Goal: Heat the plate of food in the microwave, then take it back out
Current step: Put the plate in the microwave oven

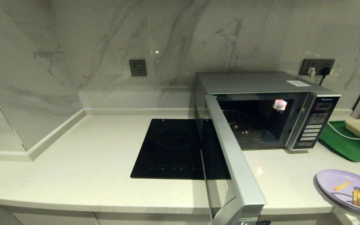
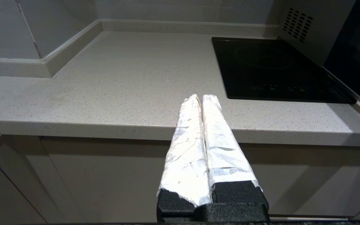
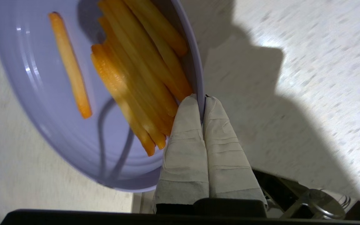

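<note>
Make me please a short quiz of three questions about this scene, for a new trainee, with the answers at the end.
1. True or false: the microwave door is shut.
2. What does the right gripper pinch? A) the green tray B) the rim of the plate C) a white cable
3. Fill in: the left gripper hangs before the counter edge, fingers together, holding ____.

Key:
1. False; it stands wide open and the cavity is empty.
2. B
3. nothing
</note>
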